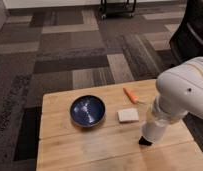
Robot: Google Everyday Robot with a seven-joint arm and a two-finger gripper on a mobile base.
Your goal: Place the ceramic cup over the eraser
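- Grey and brown patterned carpet surrounds a pale wooden desk (60, 150)
- White robot arm (187, 90) reaches down over the desk's right side, its claw (153, 123) closed narrow around the ceramic cup (149, 133)
- Ceramic cup hangs low just above the eraser (144, 142), which shows as a small black block at the cup's lower edge (whether they touch cannot be told)
- Dark blue bowl (87, 111) sits left of centre, well apart from the cup
- Flat white pad (128, 115) lies between bowl and arm, with an orange stick (131, 95) just behind it
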